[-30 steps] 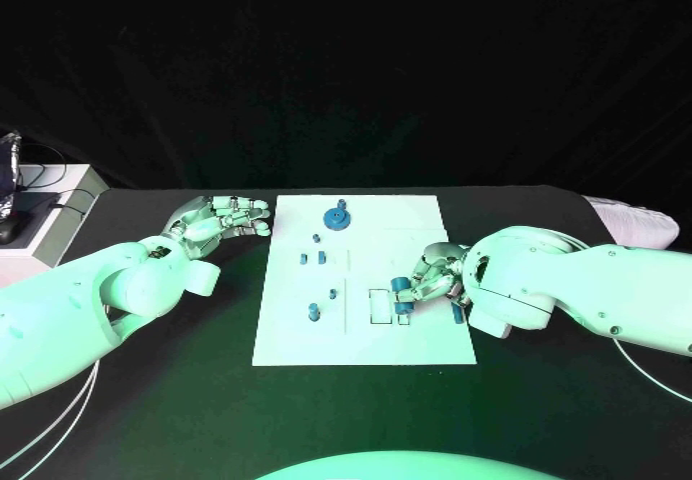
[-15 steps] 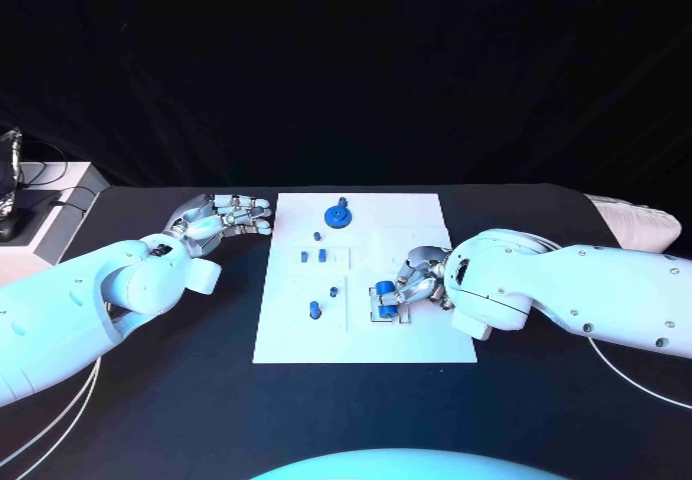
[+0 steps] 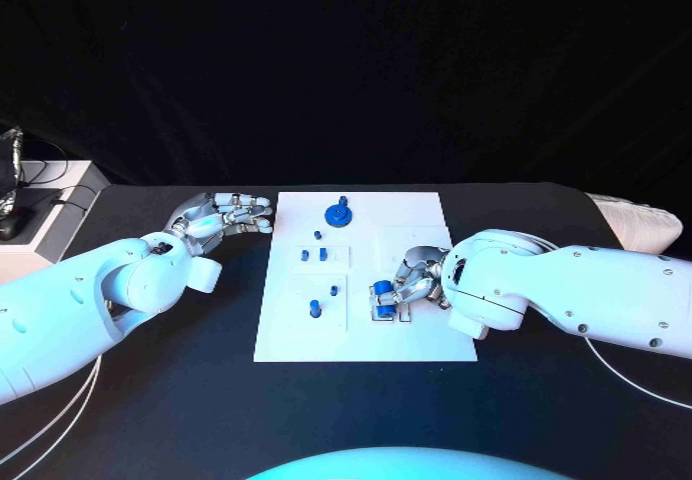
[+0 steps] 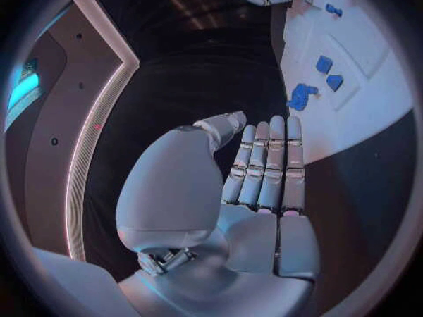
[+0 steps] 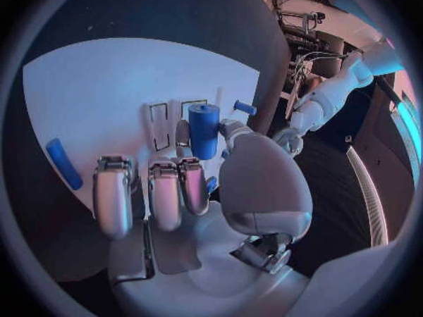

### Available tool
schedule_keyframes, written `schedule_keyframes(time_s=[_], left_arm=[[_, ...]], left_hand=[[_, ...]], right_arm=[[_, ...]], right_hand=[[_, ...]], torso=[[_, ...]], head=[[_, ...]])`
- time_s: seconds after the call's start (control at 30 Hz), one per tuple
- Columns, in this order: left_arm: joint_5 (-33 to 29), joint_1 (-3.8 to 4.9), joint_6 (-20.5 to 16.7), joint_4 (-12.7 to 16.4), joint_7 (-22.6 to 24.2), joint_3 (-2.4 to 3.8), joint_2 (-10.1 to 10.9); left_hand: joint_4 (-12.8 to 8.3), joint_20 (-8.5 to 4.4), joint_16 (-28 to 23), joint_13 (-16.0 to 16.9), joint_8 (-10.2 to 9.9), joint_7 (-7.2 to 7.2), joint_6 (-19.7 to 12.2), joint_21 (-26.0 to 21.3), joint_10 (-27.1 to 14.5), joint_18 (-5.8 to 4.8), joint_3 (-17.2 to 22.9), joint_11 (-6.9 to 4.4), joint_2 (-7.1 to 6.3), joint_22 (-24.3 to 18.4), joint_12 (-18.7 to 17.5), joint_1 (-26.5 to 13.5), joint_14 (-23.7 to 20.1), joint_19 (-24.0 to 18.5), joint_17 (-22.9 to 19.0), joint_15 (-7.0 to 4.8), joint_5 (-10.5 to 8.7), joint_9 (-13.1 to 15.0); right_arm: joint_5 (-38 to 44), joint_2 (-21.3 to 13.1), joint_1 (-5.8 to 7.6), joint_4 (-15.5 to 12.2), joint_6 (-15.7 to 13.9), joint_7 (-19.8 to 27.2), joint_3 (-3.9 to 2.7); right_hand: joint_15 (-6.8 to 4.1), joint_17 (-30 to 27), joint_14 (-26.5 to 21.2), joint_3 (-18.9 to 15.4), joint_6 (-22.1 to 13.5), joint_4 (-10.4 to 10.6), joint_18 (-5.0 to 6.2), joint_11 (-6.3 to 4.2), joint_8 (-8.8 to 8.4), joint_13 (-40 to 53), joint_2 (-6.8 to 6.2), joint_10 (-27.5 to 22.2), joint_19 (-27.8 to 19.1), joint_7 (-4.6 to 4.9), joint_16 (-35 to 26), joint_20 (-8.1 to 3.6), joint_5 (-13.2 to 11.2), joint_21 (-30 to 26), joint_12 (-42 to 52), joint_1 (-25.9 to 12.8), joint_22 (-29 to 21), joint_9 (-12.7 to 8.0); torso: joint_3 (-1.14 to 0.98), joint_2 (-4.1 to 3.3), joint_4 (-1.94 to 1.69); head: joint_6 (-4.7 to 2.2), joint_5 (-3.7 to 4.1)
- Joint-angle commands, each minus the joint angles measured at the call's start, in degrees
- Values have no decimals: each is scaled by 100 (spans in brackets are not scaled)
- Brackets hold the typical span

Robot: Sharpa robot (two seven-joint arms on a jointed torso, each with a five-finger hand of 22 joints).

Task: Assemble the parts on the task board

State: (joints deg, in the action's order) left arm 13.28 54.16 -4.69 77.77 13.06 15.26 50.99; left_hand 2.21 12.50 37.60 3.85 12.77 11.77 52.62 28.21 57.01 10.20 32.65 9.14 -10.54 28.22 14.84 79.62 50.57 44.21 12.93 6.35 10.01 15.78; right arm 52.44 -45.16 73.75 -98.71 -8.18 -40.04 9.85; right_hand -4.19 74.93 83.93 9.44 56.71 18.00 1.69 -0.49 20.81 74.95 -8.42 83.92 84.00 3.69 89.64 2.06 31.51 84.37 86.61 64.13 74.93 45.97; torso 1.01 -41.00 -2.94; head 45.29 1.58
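**Currently: right hand holds a blue cylinder over the board's outlined slots**

Note first the blue cylinder [image 5: 204, 130]: you will find it pinched level between the thumb and a finger of the right hand [image 3: 415, 280], with the other fingers [image 5: 165, 194] curled just beside it. In the head view the same piece sits at the hand's fingertips, over the rectangular outlines on the right half of the task board [image 3: 433, 340]. Whether it touches the board, you cannot tell from either view.

Elsewhere on the board, observe a larger round blue part [image 3: 338, 215] near the far edge, a pair of small blue pegs [image 3: 315, 256] towards the middle, and two more small pegs [image 3: 315, 312] nearer the robot on the left half. From the right wrist, a long blue bar [image 5: 63, 163] lies flat on the board, apart from the hand.

Your left hand [image 3: 219, 219] hovers off the board, just beside its far left corner, above the black table [image 3: 173, 400]. It holds nothing; its fingers [image 4: 268, 163] lie straight and close together, the thumb set apart.
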Motion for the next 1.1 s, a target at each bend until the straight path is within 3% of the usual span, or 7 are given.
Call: schedule_keyframes(time_s=[0.03, 0.3, 0.73, 1.1], left_arm=[[-31, 1, 97, 15, 28, 3, -6], [-30, 1, 93, 14, 26, 3, -4], [-30, 1, 92, 18, 25, 3, 3], [-30, 1, 87, 24, 20, 3, 9]], left_hand=[[15, 27, -28, -5, 17, 0, -37, -20, -36, -4, -2, -4, -16, -5, -24, -48, 12, 28, 8, 13, -1, -5], [15, 27, -28, -5, 17, 0, -37, -20, -36, -4, -2, -4, -16, -5, -24, -48, 12, 28, 8, 13, -1, -5], [15, 27, -28, -5, 17, 0, -37, -20, -36, -4, -2, -4, -16, -5, -24, -48, 12, 28, 8, 13, -1, -5], [13, 30, -34, -3, 20, 6, -43, -36, -45, -3, 0, 0, -15, -13, -26, -45, 9, 35, 11, 16, -1, -11]], right_arm=[[202, 12, -7, 32, 39, -57, 2], [293, 25, -9, 101, 151, -65, 7], [318, 72, -67, 111, 258, -67, 24], [378, 76, -89, 117, 182, -64, 26]], right_hand=[[-4, 1507, 607, 176, 59, -129, -61, -18, -32, 1265, -8, 418, 464, -13, 36, -22, -89, -19, -32, -82, 1364, 12], [4, 1507, 607, 213, 69, -129, -58, -10, -50, 1250, -80, 406, 460, -5, 36, -14, -323, -30, -58, -197, 1361, 40], [5, 1507, 607, 211, 75, -127, -57, -9, -52, 1249, -98, 405, 458, -5, 36, -12, -376, -37, -62, -231, 1359, 48], [5, 1507, 607, 197, 83, -123, -54, -9, -54, 1243, -119, 401, 455, -6, 36, -10, -454, -50, -71, -298, 1356, 61]], torso=[[6, -4, 0], [5, -3, 2], [-3, -5, -4], [-3, -5, 4]], head=[[4, 0], [21, 5], [48, -20], [62, -29]])
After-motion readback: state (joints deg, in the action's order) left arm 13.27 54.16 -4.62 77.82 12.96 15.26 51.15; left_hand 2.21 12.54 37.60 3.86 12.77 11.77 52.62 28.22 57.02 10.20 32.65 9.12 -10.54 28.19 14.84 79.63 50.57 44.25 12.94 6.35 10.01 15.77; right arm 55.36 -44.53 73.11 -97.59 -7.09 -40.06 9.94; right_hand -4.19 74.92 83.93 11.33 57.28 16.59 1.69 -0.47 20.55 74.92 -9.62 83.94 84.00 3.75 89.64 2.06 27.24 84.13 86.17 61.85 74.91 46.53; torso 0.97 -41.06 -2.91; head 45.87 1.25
